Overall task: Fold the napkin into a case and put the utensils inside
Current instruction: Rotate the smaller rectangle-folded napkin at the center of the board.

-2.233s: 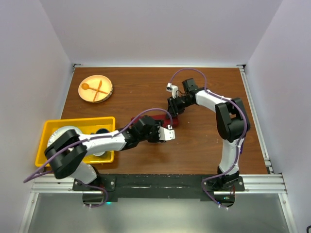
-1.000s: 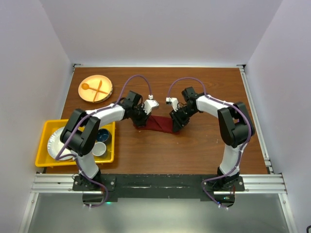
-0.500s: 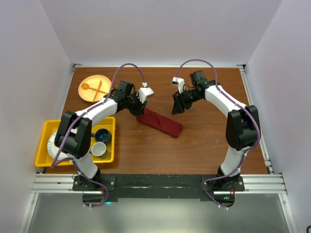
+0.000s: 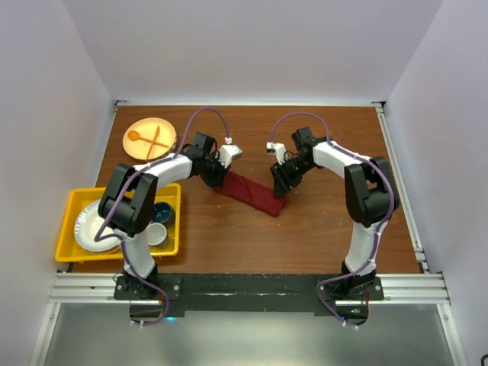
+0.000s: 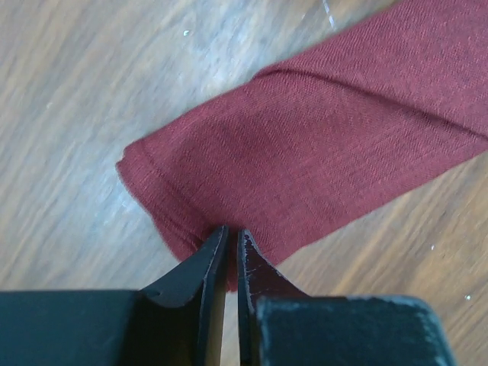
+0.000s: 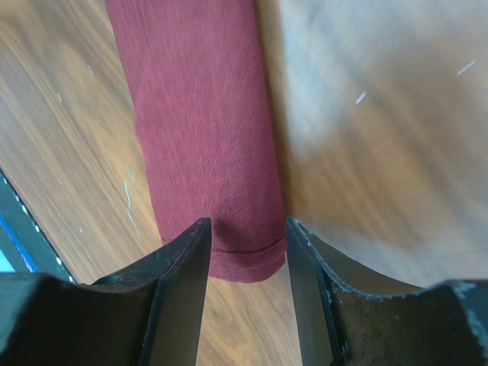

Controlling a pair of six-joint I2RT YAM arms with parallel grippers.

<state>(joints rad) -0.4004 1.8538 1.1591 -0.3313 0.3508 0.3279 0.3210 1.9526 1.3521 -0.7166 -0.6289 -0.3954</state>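
Fingers (image 5: 202, 263) of left gripper (image 5: 231, 235) nearly together at case (image 5: 305, 145) edge; right gripper (image 6: 242, 229) spread astride its end. I judge folding done; utensils unseen, insertion remains.

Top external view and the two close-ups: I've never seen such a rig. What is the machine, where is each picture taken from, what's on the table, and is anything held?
Two robot arms stand bolted to a table. The wide picture looks down from above and behind them; each close-up comes from a wrist camera. On the table lie a folded maroon napkin, an orange plate with a spoon and fork, and a yellow bin holding cups and a white plate. The left gripper, nearly closed, touches one end of the napkin; whether it pinches cloth is unclear. The right gripper stands open astride the other end.
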